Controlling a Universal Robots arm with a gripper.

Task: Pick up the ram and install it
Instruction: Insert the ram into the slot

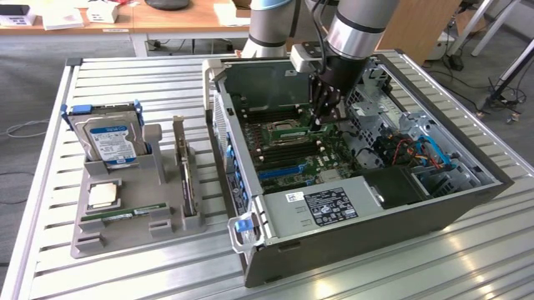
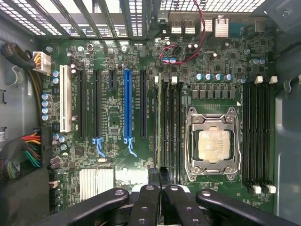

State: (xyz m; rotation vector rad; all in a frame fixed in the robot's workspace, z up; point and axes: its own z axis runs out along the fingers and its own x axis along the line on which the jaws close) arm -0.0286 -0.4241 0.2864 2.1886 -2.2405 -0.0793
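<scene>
Wrist view: thin, flat ram [image 2: 159,123] edge-on

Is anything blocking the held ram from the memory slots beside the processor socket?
Nothing visible does. The ram, edge-on in the gripper, lines up with the memory slots beside the processor socket; no cable or card crosses between them.

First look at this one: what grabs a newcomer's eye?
The open PC case on the slatted table, with the arm reaching into it from above. Its end effector hangs over the motherboard, by the memory slots next to the processor. On the exterior view's left, a grey tray holds a hard drive.
</scene>
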